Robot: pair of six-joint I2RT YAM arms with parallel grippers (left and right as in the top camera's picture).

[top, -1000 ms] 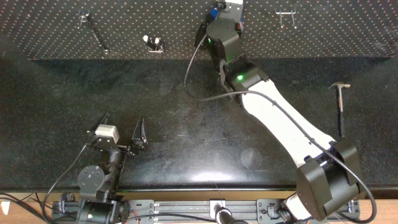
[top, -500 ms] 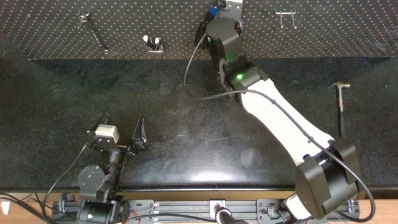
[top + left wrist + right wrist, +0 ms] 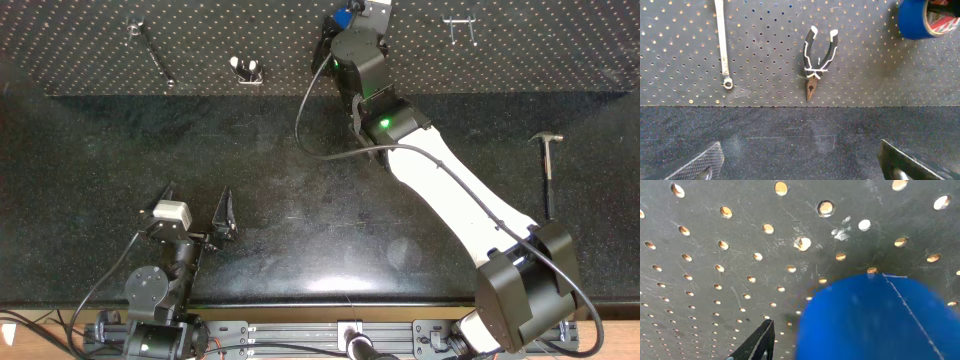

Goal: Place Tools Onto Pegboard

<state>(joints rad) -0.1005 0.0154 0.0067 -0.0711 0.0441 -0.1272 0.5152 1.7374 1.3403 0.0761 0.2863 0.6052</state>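
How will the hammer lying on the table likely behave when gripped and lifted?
The hammer looks rigid, so it should lift as one piece. Its metal head caps a thin dark handle, so it is probably head-heavy and may droop if gripped far from the head. With the head crosswise, it seems unlikely to roll.

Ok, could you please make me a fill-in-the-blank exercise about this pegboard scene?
1. The pliers hang on the pegboard with the tip pointing ____.
2. The hammer lies on the ____.
3. The tape roll is ____ in colour.
4. The left gripper is ____, holding nothing.
Missing words: down; table; blue; open.
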